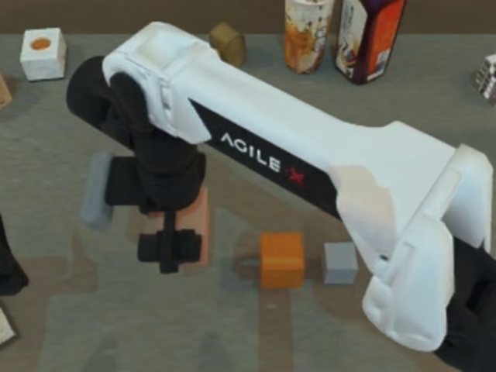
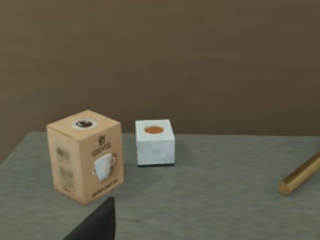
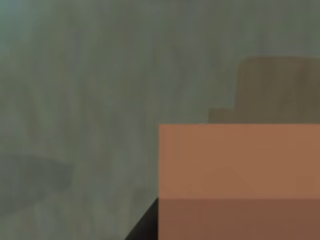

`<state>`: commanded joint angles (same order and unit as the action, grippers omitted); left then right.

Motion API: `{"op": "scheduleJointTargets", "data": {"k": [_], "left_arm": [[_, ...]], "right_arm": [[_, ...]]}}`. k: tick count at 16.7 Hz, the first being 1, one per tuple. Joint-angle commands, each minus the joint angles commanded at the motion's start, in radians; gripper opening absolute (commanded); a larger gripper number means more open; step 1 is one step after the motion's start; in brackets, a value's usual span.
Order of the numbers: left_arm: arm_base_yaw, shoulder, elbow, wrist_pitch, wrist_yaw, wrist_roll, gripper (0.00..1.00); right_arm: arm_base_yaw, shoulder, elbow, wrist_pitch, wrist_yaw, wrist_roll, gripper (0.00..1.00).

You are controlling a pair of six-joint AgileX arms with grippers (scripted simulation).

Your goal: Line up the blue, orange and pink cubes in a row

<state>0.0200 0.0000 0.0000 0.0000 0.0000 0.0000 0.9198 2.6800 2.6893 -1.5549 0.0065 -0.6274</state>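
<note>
The rigid, seemingly light pink cube (image 1: 200, 225), left of the orange cube (image 1: 281, 260) and blue cube (image 1: 340, 262), is clasped across flat opposite faces by the right gripper (image 1: 169, 246).

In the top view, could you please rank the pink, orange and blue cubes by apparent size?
1. pink cube, likely the largest, though the right gripper and its wrist cover most of it, so this is unsure
2. orange cube
3. blue cube, smallest

Right arm (image 1: 310, 167) spans the surface (image 1: 62, 310) diagonally, blocking overhead access. Open gap between pink cube (image 1: 200, 225) and orange cube (image 1: 281, 260); near-left surface free.
</note>
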Motion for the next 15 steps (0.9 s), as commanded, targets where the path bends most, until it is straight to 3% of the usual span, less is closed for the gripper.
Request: {"op": "scheduleJointTargets", "data": {"k": [7,13,15], "left_arm": [[0.0,0.0,0.0,0.0,0.0,0.0,1.0],[0.0,0.0,0.0,0.0,0.0,0.0,1.0],[0.0,0.0,0.0,0.0,0.0,0.0,1.0]], "right_arm": [[0.005,-0.072,-0.358,0.258,-0.002,-0.001,0.0],[0.006,-0.081,-0.391,0.29,-0.002,-0.002,0.0],[0.006,-0.081,-0.391,0.29,-0.002,-0.002,0.15]]}}
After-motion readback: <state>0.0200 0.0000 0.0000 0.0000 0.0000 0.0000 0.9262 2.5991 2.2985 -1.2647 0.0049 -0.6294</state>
